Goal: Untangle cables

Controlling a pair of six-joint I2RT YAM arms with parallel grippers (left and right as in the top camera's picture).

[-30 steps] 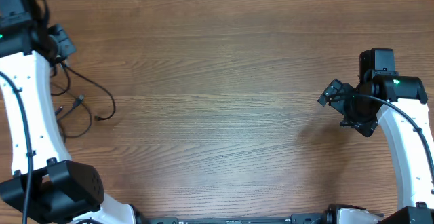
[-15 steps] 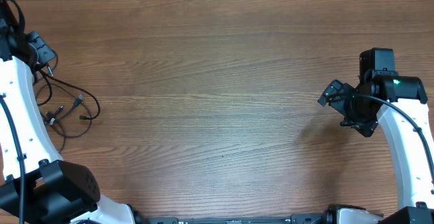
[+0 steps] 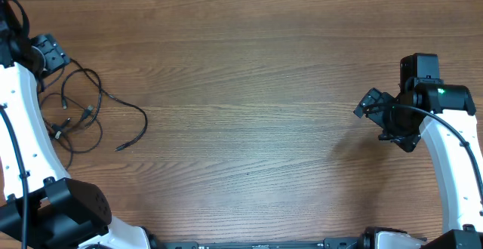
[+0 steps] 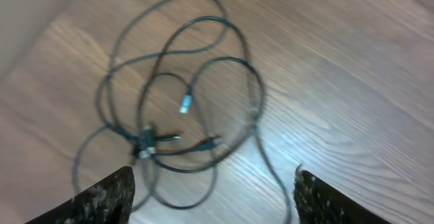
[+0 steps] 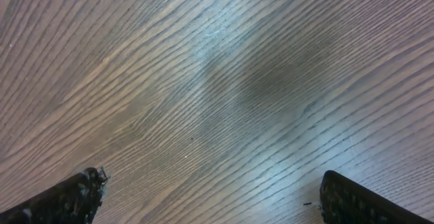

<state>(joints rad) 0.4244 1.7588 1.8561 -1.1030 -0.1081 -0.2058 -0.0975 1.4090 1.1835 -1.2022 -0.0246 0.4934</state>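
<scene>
The cables [image 3: 89,112] lie in a loose tangle of thin black loops at the table's far left, with one free end [image 3: 121,147] trailing out toward the right. In the left wrist view the cables [image 4: 186,104] rest flat on the wood, small silvery plugs showing among crossed loops. My left gripper [image 3: 54,54] hovers just behind the tangle. Its jaws [image 4: 213,198] stand open and hold nothing, and one strand runs on the table below them. My right gripper [image 3: 370,102] is far off at the right, open [image 5: 217,200] over bare wood.
The wooden table [image 3: 249,90] stretches between the two arms. Its left edge [image 4: 41,44] runs close beside the tangle. Thicker black wires [image 3: 23,151] run along the white left arm, beside the cables.
My left gripper has opened and let go of the cables. The tangle has dropped and spread to the right, one end now reaching farther out. The right arm has not moved.
</scene>
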